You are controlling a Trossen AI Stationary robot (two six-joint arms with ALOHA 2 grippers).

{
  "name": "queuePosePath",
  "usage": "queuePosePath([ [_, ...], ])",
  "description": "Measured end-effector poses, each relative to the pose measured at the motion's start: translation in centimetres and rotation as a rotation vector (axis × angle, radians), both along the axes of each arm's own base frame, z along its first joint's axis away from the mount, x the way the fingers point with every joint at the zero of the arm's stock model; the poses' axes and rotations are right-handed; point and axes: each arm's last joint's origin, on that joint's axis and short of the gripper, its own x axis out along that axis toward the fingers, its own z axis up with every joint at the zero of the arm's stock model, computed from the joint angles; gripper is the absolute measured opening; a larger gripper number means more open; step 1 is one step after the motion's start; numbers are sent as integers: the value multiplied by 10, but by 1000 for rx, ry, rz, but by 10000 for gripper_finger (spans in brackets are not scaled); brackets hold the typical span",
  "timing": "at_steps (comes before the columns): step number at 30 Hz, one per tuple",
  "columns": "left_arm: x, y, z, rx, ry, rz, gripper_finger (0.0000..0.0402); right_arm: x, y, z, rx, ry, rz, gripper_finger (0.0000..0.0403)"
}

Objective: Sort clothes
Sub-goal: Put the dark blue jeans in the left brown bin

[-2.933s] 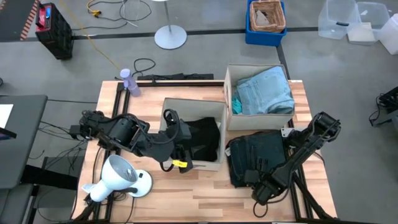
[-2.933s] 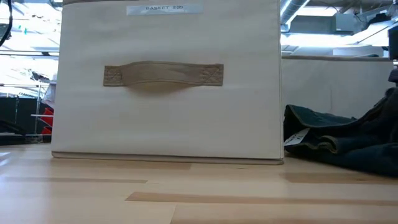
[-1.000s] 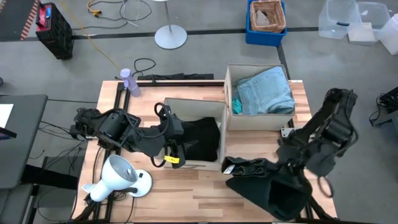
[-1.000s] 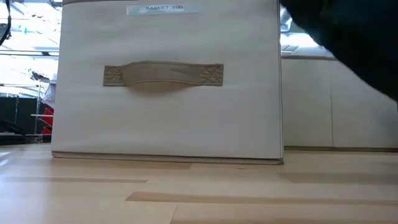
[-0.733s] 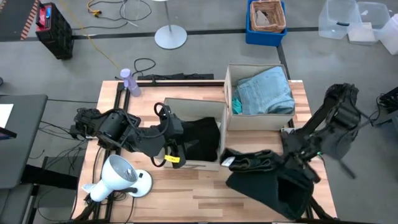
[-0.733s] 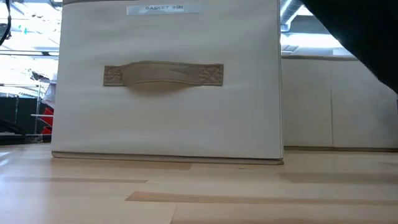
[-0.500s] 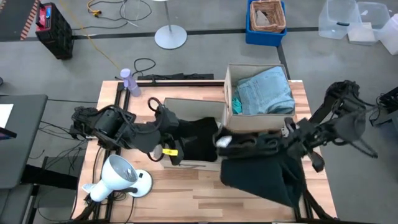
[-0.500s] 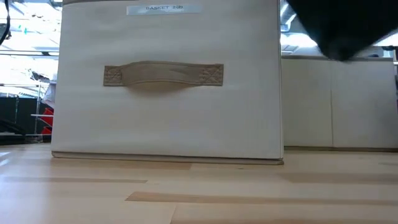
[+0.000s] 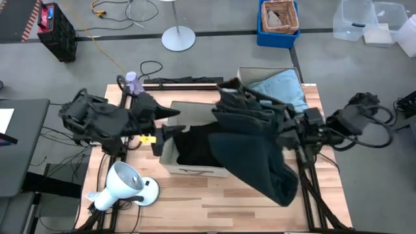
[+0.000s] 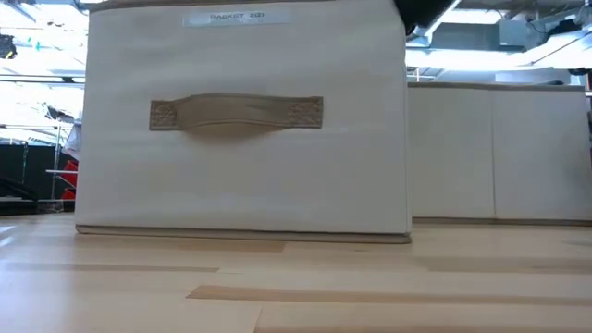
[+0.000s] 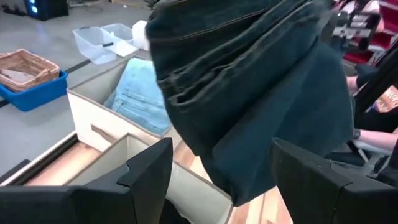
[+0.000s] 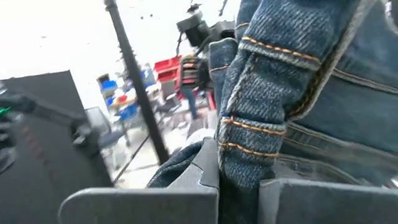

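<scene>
High view: the dark charcoal denim jeans (image 9: 250,146) hang lifted off the table, draped from the right gripper (image 9: 286,133) and spread over the right edge of the near beige fabric box (image 9: 170,159) and the left edge of the far beige fabric box (image 9: 242,73). The black soft garment (image 9: 195,146) lies inside the near box. The folded light blue jeans (image 9: 281,88) lie in the far box, partly covered. The left gripper (image 9: 162,130) sits at the near box's left rim. Bare wooden tabletop (image 9: 214,201) remains along the front edge.

Low view: the near box's front wall with its fabric handle (image 10: 236,111) fills the picture; the tabletop before it is bare.

Left wrist view: the left gripper's fingers (image 11: 146,171) stand apart, holding nothing, over the near box's opening. The charcoal jeans hang just ahead, and the light blue jeans lie beyond.

Right wrist view: the right gripper's fingers (image 12: 149,202) are clamped on a seamed fold of the charcoal jeans.
</scene>
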Motion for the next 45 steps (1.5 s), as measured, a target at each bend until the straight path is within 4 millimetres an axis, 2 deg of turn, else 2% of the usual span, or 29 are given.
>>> queuePosePath([
  [9,-35,17,6,51,44,11,256,48,0,5,53,-184,-45,27],
  [12,-46,23,6,64,65,17,256,63,-2,1,40,-193,-82,27],
  [19,-70,35,11,114,69,33,256,87,-21,2,46,-215,-189,27],
  [24,-84,41,15,131,51,26,256,120,-37,5,83,-237,-183,27],
  [27,-89,44,16,130,48,26,256,131,-44,23,133,-336,-153,27],
  [31,-93,46,13,137,78,27,256,133,-48,53,139,-435,-122,27],
  [35,-94,46,12,137,92,28,256,142,-53,71,97,-477,-152,27],
  [40,-94,46,12,140,92,26,256,160,-65,77,64,-442,-204,27],
  [45,-94,46,12,140,92,26,256,190,-76,64,60,-402,-241,27],
])
